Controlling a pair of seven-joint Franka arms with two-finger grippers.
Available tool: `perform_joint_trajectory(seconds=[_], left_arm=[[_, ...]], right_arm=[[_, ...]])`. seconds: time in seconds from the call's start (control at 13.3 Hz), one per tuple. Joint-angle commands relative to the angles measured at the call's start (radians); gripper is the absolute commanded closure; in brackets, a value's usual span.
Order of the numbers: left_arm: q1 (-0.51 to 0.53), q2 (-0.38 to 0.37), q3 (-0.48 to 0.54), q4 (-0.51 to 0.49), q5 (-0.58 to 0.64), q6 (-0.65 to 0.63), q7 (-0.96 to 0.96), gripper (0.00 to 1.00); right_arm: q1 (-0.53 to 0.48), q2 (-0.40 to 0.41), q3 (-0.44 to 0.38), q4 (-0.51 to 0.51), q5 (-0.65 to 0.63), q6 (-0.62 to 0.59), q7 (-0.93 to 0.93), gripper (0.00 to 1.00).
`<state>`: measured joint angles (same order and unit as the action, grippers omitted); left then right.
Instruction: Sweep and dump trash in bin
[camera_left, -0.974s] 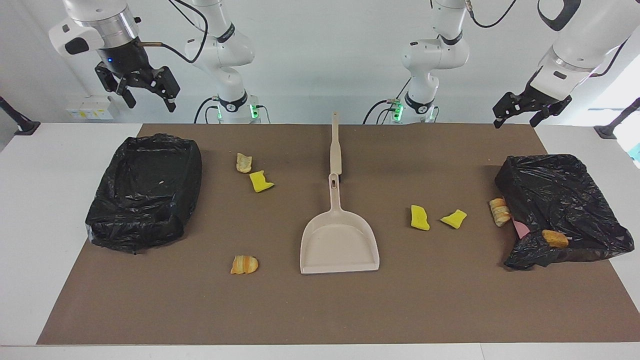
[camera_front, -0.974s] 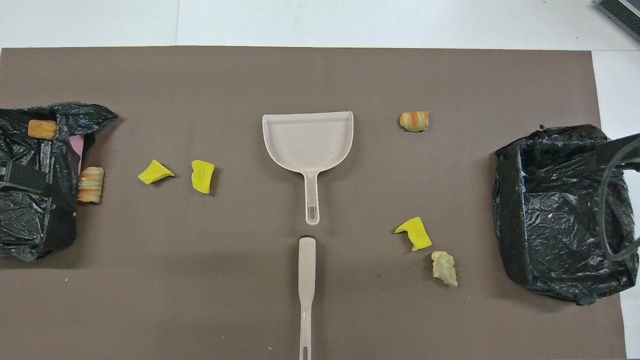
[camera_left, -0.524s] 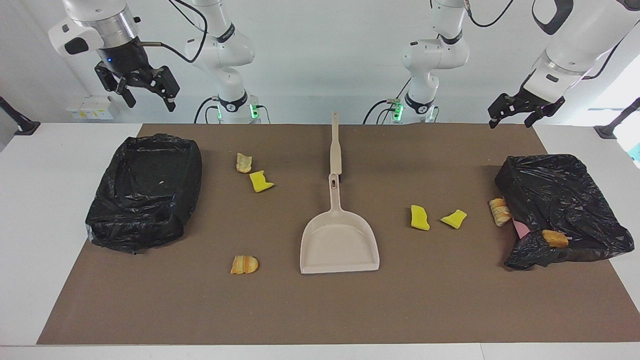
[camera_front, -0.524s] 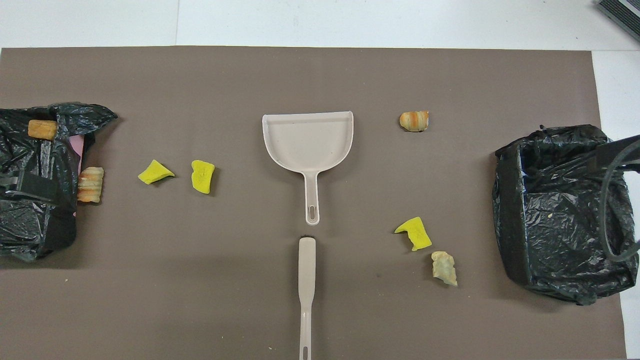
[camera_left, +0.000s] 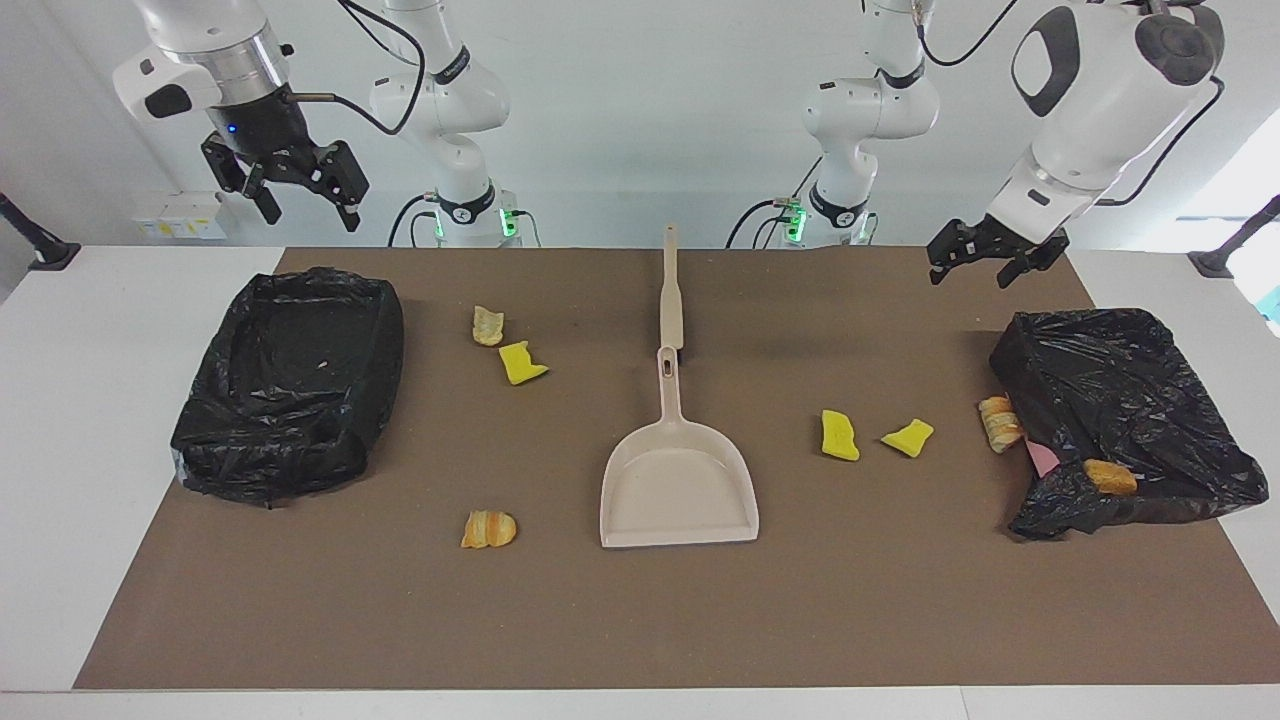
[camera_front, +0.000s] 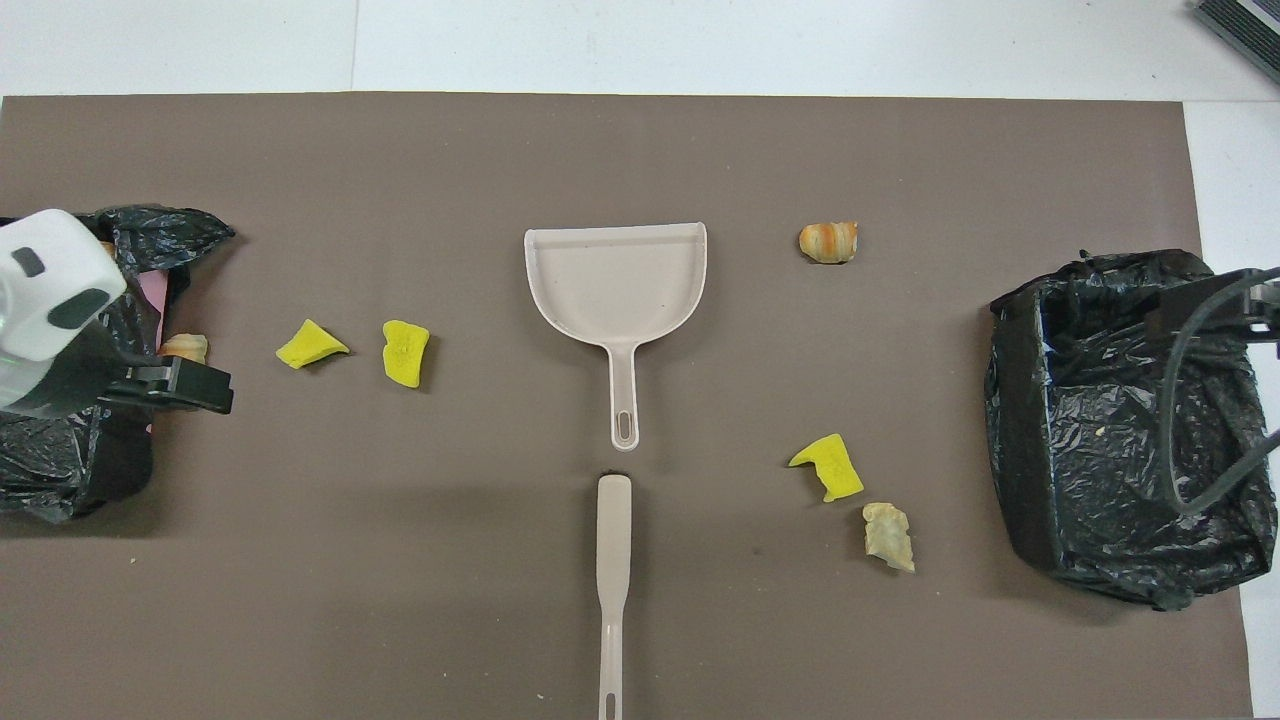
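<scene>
In the overhead view, the left arm's white wrist is covering much of the crumpled black bag and the bread-like scrap lying on it; that scrap is showing only in the facing view. The left tool is hiding most of the striped scrap beside the bag. The brush's handle is running off the bottom edge, its bristles out of sight. A pink thing is peeking from under the bag, too little of it showing to identify. The right arm's cable is crossing the lined bin, with its tool cut off at the edge.
</scene>
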<state>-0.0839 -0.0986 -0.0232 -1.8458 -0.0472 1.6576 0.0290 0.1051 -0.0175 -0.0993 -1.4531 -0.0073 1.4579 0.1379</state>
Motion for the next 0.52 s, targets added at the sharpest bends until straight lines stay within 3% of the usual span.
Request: perform_joint_trajectory(seconds=[0.0,0.22,0.45], left_arm=[[-0.066,-0.059,0.012,-0.102,-0.006,0.065,-0.001,0.0],[-0.147,-0.066,0.012,-0.177,-0.022,0.122,-0.014,0.0],[-0.241,-0.079,0.012,-0.263,-0.117,0.206,-0.061,0.0]], right_arm=[[0.066,0.011,0.009,-0.059,-0.008,0.096,0.067,0.0],[0.149,0.089,0.009,-0.056,-0.005,0.206,0.187,0.0],[0.254,0.198,0.007,-0.05,-0.007,0.332,0.308,0.0]])
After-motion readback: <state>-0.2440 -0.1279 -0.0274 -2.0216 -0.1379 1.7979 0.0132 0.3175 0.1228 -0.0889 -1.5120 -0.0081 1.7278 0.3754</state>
